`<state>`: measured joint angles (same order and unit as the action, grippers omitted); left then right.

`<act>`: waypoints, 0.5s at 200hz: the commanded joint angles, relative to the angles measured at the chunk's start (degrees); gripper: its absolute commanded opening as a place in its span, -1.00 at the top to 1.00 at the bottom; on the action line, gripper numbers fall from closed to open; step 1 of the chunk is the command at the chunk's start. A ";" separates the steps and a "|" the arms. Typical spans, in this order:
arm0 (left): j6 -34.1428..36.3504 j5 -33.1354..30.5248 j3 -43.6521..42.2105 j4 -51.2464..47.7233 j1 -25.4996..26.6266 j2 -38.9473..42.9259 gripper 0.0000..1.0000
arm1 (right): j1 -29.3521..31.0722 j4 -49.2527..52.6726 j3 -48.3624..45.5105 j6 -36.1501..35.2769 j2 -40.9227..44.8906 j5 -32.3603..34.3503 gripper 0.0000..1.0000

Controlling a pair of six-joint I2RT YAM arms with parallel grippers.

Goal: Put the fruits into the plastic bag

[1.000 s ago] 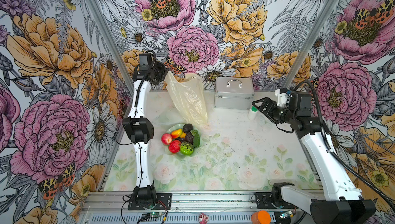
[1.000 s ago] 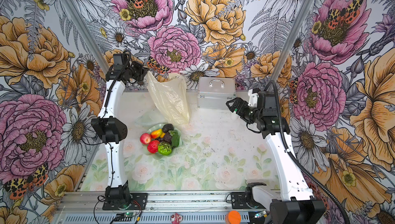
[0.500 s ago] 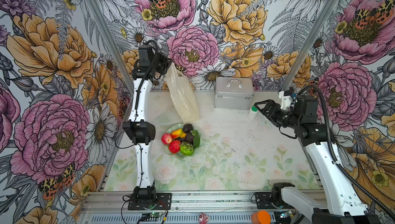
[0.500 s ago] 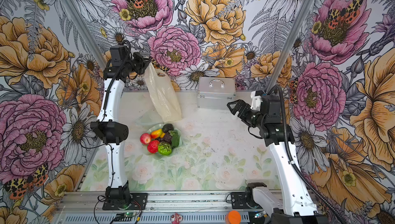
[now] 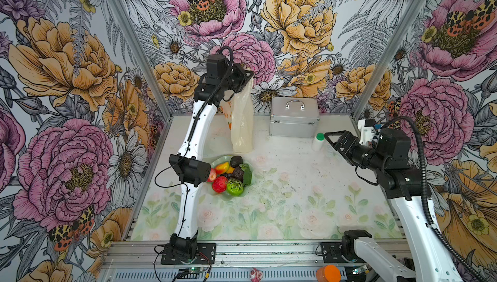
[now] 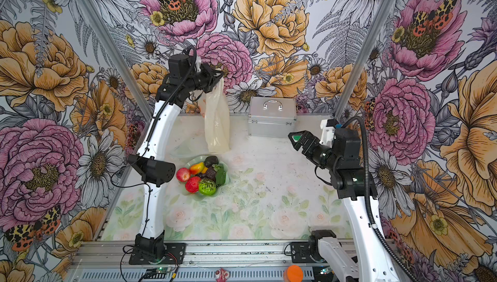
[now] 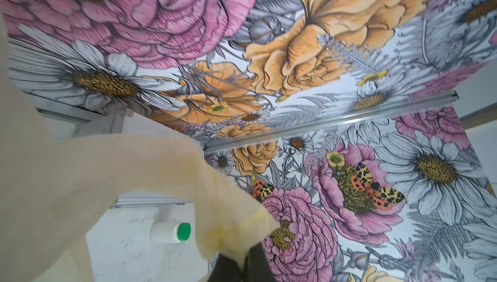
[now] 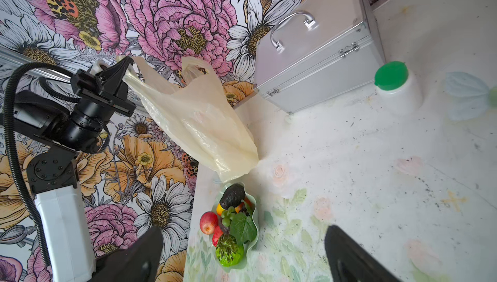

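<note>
plastic bag (image 8: 199, 127) hangs clamped in left tool (image 8: 127, 65); fruits (image 8: 231, 224) show in right wrist view, not left; right tool (image 8: 244, 229) spread wide.

We see two arms, the left arm (image 5: 200, 124) and the right arm (image 5: 412, 221), each with smooth white link shells and black joint housings. A thick black ribbed hose (image 5: 422, 165) loops along the right one; a thin black cable (image 5: 185, 208) follows the left. The left gripper (image 8: 125, 65) and the right gripper (image 8: 244, 229) are black, and small screws (image 8: 43, 163) dot a black bracket (image 8: 57, 157) on the left arm.
</note>
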<state>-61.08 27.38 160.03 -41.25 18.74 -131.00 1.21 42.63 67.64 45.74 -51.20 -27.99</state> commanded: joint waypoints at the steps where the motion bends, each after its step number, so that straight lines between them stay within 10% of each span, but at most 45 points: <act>1: 1.14 1.41 -3.02 1.75 5.53 4.07 1.00 | 0.39 -0.88 -0.81 0.91 1.93 2.71 -0.92; 100: 24.97 -12.22 -39.75 -14.91 32.97 19.51 1.00 | -2.67 3.94 0.44 1.58 8.82 18.66 -0.89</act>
<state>-42.87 22.04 127.94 -51.29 50.46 -118.10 -0.54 43.11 66.13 47.16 -43.00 -15.88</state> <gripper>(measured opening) 0.047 0.949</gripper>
